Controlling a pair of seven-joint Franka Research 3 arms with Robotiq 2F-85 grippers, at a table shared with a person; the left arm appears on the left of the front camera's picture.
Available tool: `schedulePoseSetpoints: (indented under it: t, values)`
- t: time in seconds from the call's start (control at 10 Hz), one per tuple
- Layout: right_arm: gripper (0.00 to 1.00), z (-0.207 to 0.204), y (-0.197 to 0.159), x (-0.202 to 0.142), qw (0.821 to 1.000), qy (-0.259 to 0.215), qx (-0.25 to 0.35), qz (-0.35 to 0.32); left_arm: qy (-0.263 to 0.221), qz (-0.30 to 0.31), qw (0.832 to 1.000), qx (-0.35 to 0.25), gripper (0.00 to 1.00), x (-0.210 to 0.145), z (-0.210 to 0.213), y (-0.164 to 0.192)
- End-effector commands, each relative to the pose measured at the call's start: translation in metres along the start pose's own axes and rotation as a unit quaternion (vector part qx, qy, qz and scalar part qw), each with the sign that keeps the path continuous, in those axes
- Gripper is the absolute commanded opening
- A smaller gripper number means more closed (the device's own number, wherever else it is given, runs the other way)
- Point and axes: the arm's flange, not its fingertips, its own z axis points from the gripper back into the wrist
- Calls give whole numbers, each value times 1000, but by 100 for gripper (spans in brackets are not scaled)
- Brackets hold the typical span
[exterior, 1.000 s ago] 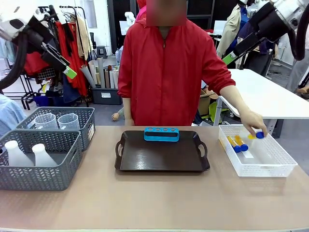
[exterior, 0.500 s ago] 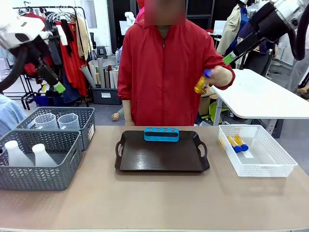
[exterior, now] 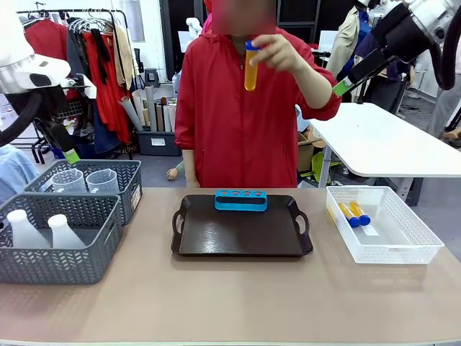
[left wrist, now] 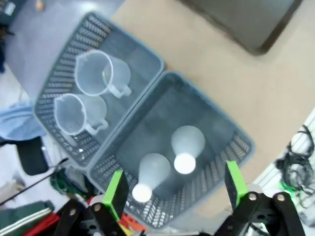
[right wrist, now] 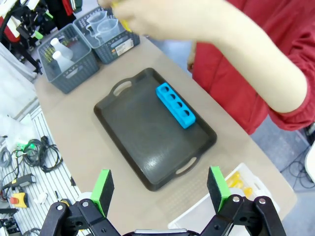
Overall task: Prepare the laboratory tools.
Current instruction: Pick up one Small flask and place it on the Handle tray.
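Above the grey basket [left wrist: 231, 142], my left pincer [left wrist: 175, 186] hangs spread over two conical flasks [left wrist: 188, 142] standing inside; I should centre on one neck and descend plumb, clear of its neighbour.

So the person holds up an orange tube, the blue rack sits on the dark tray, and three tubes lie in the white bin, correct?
Not quite. The front view shows two tubes in the white bin, not three. The rest holds: the person's hand holds up an orange tube and the blue rack sits on the dark tray.
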Motion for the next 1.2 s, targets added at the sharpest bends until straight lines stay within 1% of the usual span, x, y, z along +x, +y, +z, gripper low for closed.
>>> schedulePoseSetpoints:
  t: [0.0,0.4,0.5,0.6,0.7,1.0,1.1]
  values:
    - [100,0,1,-1,1000,-4,2,-2,-4,-16,1000,3,100,1,2,1]
    - [100,0,1,-1,1000,-4,2,-2,-4,-16,1000,3,100,1,2,1]
    - [100,0,1,-1,1000,-4,2,-2,-2,-8,1000,-1,100,3,1,-3]
    - [100,0,1,-1,1000,-4,2,-2,25,16,1000,0,100,1,-7,-13]
    - [100,0,1,-1,1000,-4,2,-2,52,58,997,6,100,-8,-17,-24]
    - [100,0,1,-1,1000,-4,2,-2,85,134,987,27,100,-41,-39,-43]
    - [100,0,1,-1,1000,-4,2,-2,104,154,982,41,100,-50,-48,-50]
